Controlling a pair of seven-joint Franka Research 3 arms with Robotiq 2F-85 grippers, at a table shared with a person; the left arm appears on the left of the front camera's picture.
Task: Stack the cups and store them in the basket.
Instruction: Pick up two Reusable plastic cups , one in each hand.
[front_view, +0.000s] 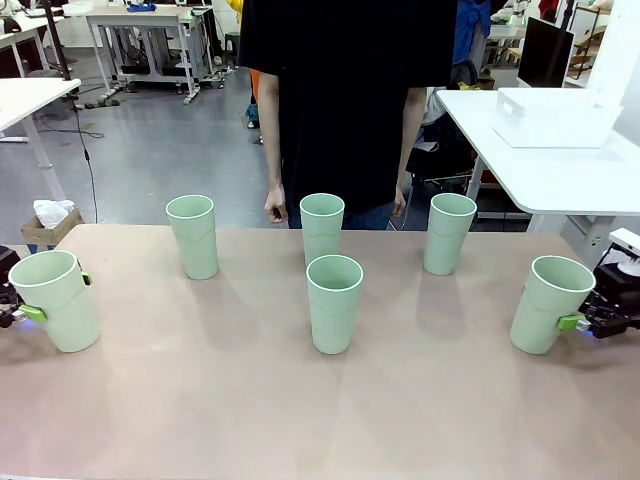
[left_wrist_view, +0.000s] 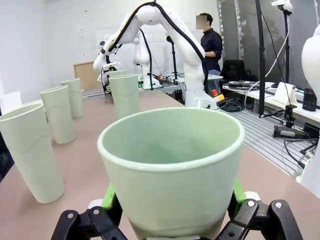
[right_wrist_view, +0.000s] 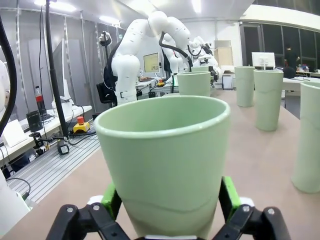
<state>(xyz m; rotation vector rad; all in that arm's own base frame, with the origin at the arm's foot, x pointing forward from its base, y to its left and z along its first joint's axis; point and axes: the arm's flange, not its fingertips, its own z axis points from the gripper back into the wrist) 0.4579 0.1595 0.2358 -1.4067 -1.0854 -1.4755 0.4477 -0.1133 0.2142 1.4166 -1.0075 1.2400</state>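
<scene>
Six tall tapered pale mint-green plastic cups (front_view: 334, 302) are spread over the brown table (front_view: 200, 400); the left gripper (left_wrist_view: 172, 212) is clamped around the lower wall of the outermost cup (left_wrist_view: 170, 165) on its side, and the right gripper (right_wrist_view: 172, 215) grips the opposite end cup (right_wrist_view: 165, 150), which leans slightly, probably so both can be carried to nest; four stand free nearer the person (front_view: 340, 100); walls matte, faintly ridged; the white rectangular plastic basket (front_view: 555, 118) waits well apart on a neighbouring table (front_view: 560, 175)

Left pincer (front_view: 60, 297), right pincer (front_view: 553, 312): frame edges cutting off bodies. Rear middle cup (front_view: 322, 220): front middle cup (front_view: 334, 303) hiding base. Left-held cup (left_wrist_view: 172, 170), right-held cup (right_wrist_view: 165, 165): bottom edges cropping bases.
</scene>
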